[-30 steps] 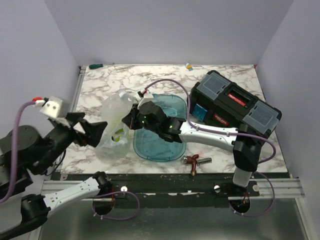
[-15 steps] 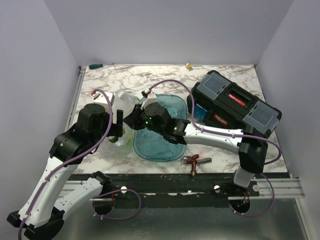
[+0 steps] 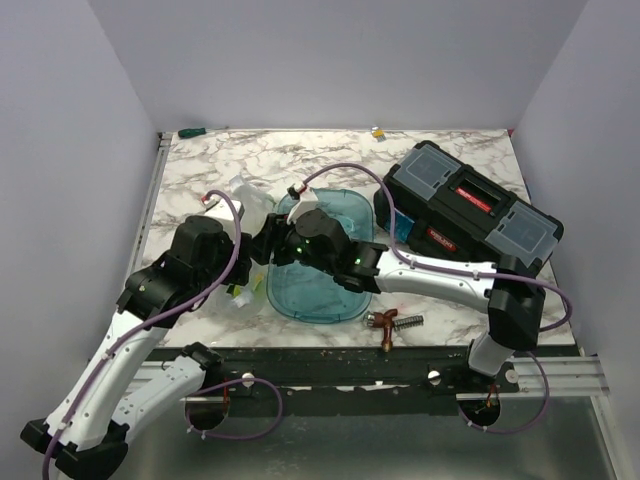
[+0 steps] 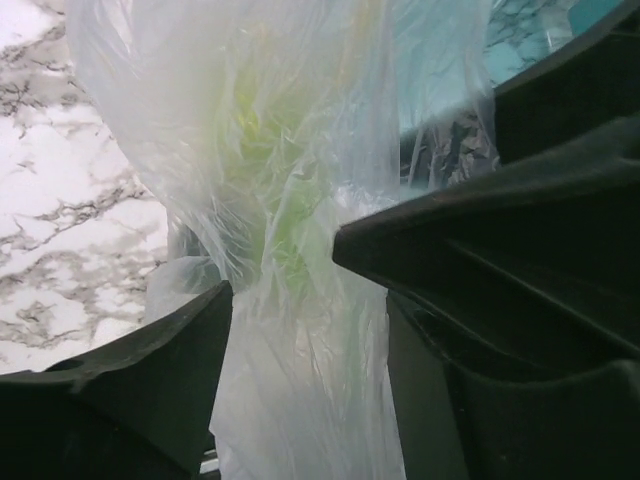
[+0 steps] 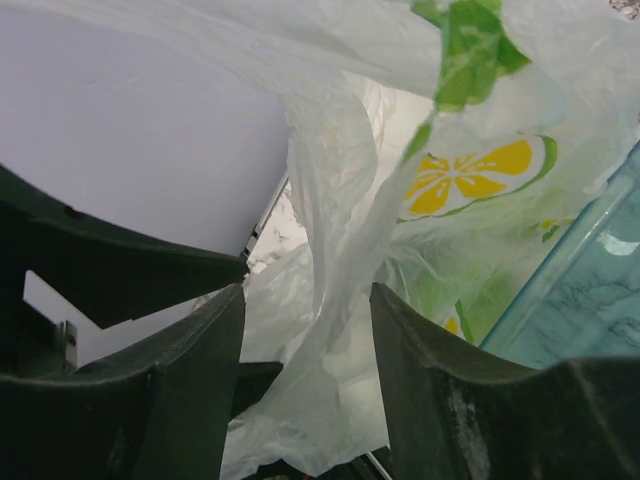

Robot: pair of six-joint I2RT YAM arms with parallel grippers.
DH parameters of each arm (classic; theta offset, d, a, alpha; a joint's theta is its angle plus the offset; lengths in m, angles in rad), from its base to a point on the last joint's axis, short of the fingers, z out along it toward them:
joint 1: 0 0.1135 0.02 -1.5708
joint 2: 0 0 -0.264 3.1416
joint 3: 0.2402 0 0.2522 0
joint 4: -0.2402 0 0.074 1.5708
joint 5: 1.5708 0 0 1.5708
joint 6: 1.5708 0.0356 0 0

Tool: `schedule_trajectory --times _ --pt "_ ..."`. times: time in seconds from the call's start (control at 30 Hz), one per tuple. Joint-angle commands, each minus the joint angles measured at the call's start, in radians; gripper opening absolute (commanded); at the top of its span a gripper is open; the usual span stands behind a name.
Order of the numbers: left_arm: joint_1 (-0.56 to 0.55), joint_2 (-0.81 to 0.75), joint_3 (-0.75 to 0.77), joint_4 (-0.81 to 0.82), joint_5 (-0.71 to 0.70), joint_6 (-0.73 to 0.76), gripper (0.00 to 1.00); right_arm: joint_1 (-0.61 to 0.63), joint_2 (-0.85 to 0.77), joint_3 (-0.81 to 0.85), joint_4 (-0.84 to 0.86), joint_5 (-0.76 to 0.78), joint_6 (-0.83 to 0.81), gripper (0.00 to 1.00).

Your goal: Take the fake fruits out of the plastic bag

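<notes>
1. the plastic bag [image 3: 244, 196] lies on the marble table [image 3: 200, 160] just left of the teal tray [image 3: 330, 292], with both grippers crowded onto it.
2. the fake fruits [image 4: 268, 180] are inside the bag. the blurred yellow-green patches are print on the film, and the right wrist view adds a printed yellow citrus slice edged in green.
3. the left gripper [image 4: 285, 275] has its jaws apart with a bunched fold of film filling the gap. i cannot tell whether it is pinching that fold or only straddling it.
4. the right gripper [image 5: 308, 300] is released. a twisted strand of bag hangs between its fingers [image 5: 190, 390] with daylight on one side.
5. handling, as a judgement: the film is thin, limp and slick, so it will stretch, crumple and slide rather than hold any shape. a pinch needs a gathered, several-layer fold, not a single sheet.
6. the fruits are probably light, hard and glossy, so they are likely to roll and squirt out of a loose grip through the plastic.
7. a sensible hold is one gripper on a bunched part of the closed end and the other at the mouth, so the fruits can be tipped or drawn out without tearing the film.
</notes>
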Motion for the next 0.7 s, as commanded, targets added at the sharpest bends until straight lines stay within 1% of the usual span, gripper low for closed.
schedule_trajectory --times 0.0,0.03,0.07,0.2,0.37,0.4,0.43,0.5,0.53,0.6,0.67 --pt "0.008 -0.016 -0.022 0.039 -0.015 0.000 0.52 0.012 -0.066 -0.048 0.015 -0.011 0.006 0.61" --pt "0.009 -0.020 -0.026 0.047 -0.026 0.000 0.45 0.013 -0.068 -0.055 0.017 -0.011 0.005 0.66" --pt "0.008 -0.026 -0.029 0.052 -0.034 -0.001 0.40 0.012 -0.067 -0.058 0.016 -0.012 0.003 0.68" --pt "0.009 -0.053 -0.036 0.079 -0.017 -0.006 0.26 0.021 -0.051 -0.059 0.025 -0.023 0.005 0.69" --pt "0.007 -0.071 -0.045 0.091 -0.013 -0.012 0.22 0.028 0.006 0.002 0.018 -0.041 -0.004 0.68" --pt "0.009 -0.074 -0.046 0.092 -0.014 -0.012 0.20 0.031 0.021 0.016 0.011 -0.036 -0.005 0.65" --pt "0.008 -0.077 -0.047 0.094 -0.018 -0.013 0.17 0.031 0.037 0.032 0.002 -0.030 0.000 0.57" --pt "0.009 -0.085 -0.050 0.094 -0.046 -0.020 0.04 0.032 0.054 0.039 -0.010 -0.011 0.014 0.42" --pt "0.009 -0.090 -0.053 0.095 -0.068 -0.020 0.01 0.033 0.061 0.038 -0.008 0.004 0.019 0.38" --pt "0.009 -0.104 -0.060 0.102 -0.146 -0.036 0.00 0.037 0.073 0.042 -0.008 0.031 0.024 0.33" --pt "0.009 -0.128 -0.071 0.111 -0.278 -0.075 0.00 0.039 0.099 0.066 -0.021 0.057 0.025 0.21"
